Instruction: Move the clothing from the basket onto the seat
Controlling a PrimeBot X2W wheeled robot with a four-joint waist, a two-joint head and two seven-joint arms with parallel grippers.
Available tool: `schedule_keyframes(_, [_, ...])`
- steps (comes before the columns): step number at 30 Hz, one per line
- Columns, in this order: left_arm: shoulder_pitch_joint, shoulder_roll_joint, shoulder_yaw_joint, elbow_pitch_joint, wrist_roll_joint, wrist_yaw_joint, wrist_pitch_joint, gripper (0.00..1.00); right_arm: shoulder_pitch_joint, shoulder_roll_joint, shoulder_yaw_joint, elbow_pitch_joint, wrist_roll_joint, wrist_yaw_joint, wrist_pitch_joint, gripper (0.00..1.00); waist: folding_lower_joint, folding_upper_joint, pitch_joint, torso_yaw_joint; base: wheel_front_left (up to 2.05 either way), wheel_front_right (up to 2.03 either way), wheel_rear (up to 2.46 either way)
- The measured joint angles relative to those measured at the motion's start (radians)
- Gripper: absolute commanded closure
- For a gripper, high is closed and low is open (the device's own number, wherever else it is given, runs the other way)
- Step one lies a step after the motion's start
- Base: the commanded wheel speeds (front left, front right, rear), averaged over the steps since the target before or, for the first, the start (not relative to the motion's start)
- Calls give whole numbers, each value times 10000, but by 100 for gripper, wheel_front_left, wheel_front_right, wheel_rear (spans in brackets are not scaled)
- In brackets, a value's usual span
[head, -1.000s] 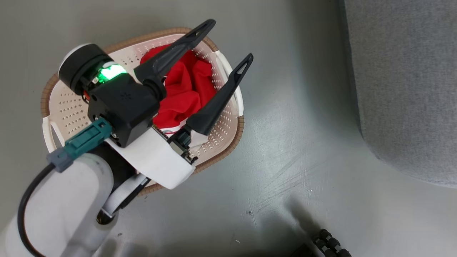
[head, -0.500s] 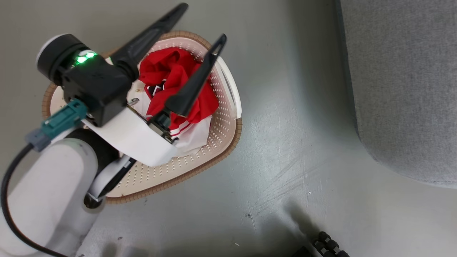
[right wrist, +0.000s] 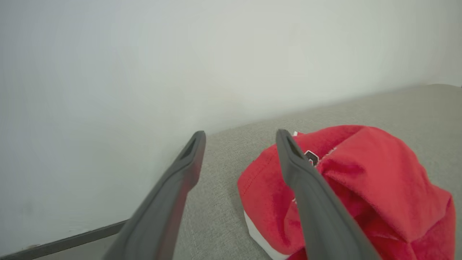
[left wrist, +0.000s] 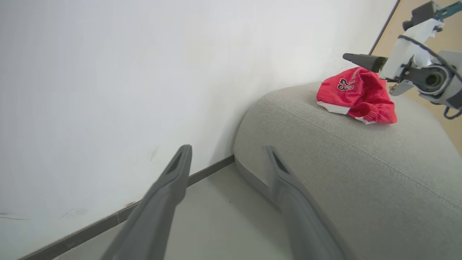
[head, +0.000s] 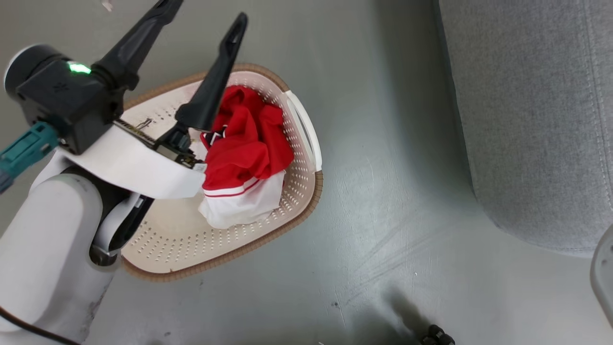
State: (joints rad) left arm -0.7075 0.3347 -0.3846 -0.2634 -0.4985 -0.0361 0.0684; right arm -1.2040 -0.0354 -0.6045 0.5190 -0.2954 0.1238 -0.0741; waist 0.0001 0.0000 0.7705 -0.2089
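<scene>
Left gripper (head: 201, 12) spread, empty, over the basket's (head: 191, 235) far rim. Right gripper (right wrist: 240, 133) spread too, one finger across a red garment (right wrist: 361, 180) lying near the seat's (right wrist: 216, 202) wall-side edge. Other clothing (head: 249, 148) bunched against the basket's right wall. Looks soft, light, limp - pinch a raised top fold.
</scene>
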Motion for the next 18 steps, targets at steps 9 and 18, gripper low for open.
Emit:
schedule_keyframes(9, [700, -138, 671, 499, -267, 337, -836, 0, 603, -48, 1919, 489, 267, 0, -249, 0, 0, 0, -645, 221, 0, 0, 0])
schedule_keyframes(18, [1559, -282, 1220, 1106, -640, 525, -1684, 0, 1186, -136, 3628, 1108, 1423, 0, -1361, 0, 0, 0, -1381, 649, 0, 0, 0])
